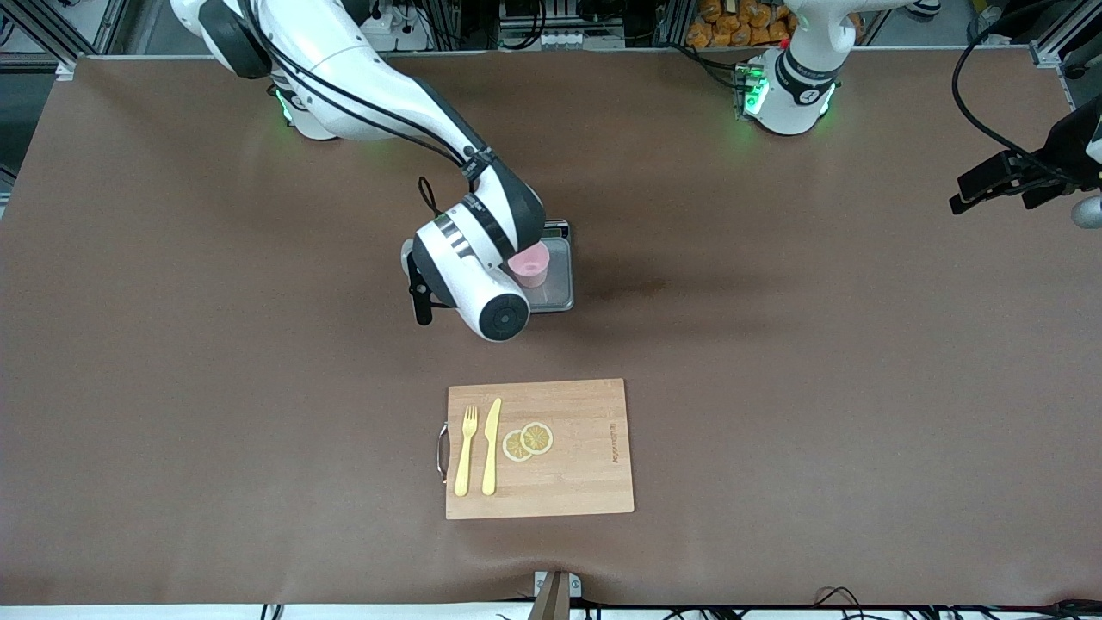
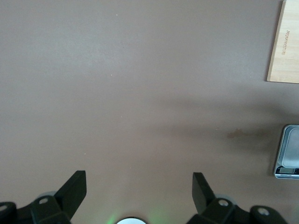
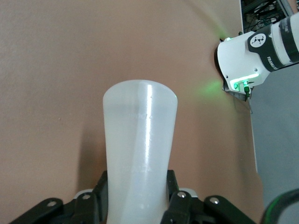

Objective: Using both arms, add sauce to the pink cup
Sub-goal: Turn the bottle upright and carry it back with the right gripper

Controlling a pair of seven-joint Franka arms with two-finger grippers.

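Note:
The pink cup (image 1: 529, 263) stands on a small grey kitchen scale (image 1: 560, 280) near the table's middle. My right arm reaches over the scale, and its wrist hides its gripper and part of the cup in the front view. In the right wrist view my right gripper (image 3: 138, 196) is shut on the sauce bottle (image 3: 140, 130), a translucent whitish body that widens away from the fingers. Its orange cap is hidden. My left gripper (image 1: 990, 185) waits open and empty over the left arm's end of the table; its fingers (image 2: 74, 189) stand wide apart.
A wooden cutting board (image 1: 538, 448) lies nearer to the front camera than the scale, with a yellow fork (image 1: 466, 449), a yellow knife (image 1: 492, 445) and two lemon slices (image 1: 528, 441). The left wrist view shows the scale (image 2: 288, 151) and the board's corner (image 2: 285, 46).

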